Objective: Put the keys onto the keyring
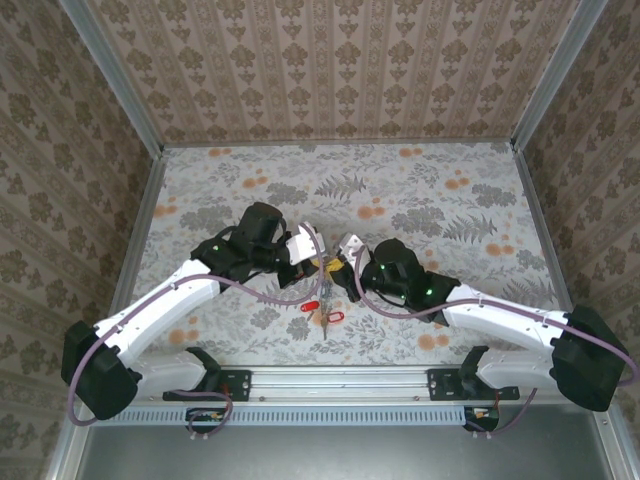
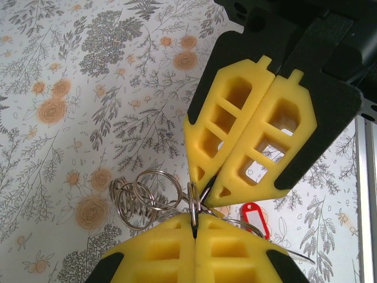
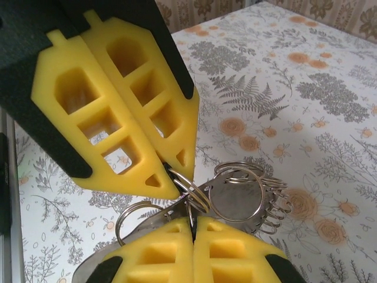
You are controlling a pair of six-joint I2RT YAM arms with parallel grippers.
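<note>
1. bench: the flat bench with a grey fern and orange flower print point(image 1: 450, 210) carries the work. it has patterned walls on three sides.

2. arms: in the top view both arms reach inward and meet tip to tip near the middle of the bench, closer to its near edge.

3. left gripper point(image 2: 194, 223): the yellow latticed pads are pressed together with no gap along the seam. they pinch a strand of the keyring point(image 2: 154, 190), a bunch of linked thin silver metal loops, right at the tips.

4. right gripper point(image 3: 193, 227): the pads are likewise pressed together. they pinch the same bunch of loops from the opposite side.

5. spacing: the two sets of tips stand just beside each other, almost touching, with the pinched strands between them.

6. keyring position: most of the loops fan out to one side of the pinch point. they are overlapped and partly coiled, above the bench surface. which single loop each gripper holds cannot be told.

7. keys: two small keys with red plastic heads point(image 1: 310, 305) hang or lie just below the gripper tips in the top view, towards the arm bases. whether they rest on the bench cannot be told. one red head also shows in the left wrist view, just beside the left gripper's pads.
</note>
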